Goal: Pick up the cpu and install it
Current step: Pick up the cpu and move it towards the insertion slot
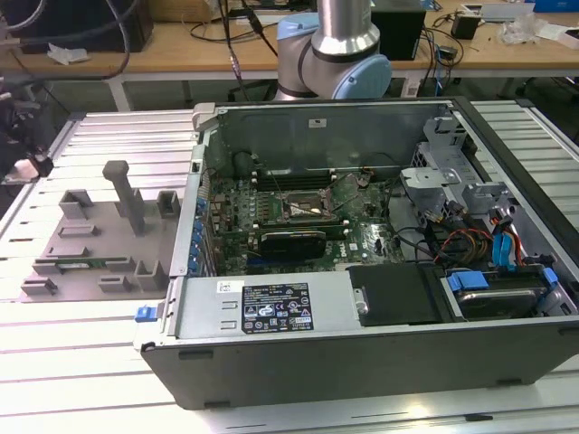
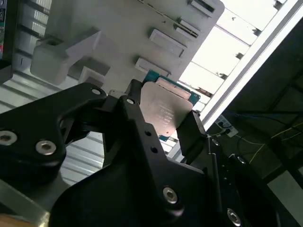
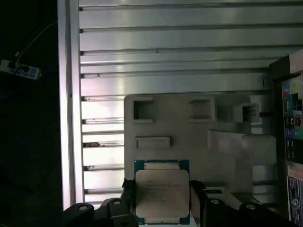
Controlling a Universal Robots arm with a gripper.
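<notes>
Well, the hand has the cpu pinched between its two black fingers, one on each side edge, silver top facing the first wrist camera. A thin green-blue rim shows around the metal lid. The chip's lower edge shows there, just above the picture's bottom.

From the second wrist view the same grip shows at a slant: the hand is clamped on the cpu, and a finger and the black linkage cover the chip's lower part. I cannot make out the faint marks on the lid.

Behind the chip in both wrist views lies the grey fixture tray with its raised blocks and shallow slots, resting on the ribbed metal bench. I cannot tell whether the chip is touching the tray or held clear of it.

In the exterior view the tray sits on the bench toward the exterior view's left edge, just beside the open computer case. Inside the case, the dark socket frame sits mid-board; what lies in it is too small to tell. The arm stands at the bench's far edge behind the case, its upper part cut off.
</notes>
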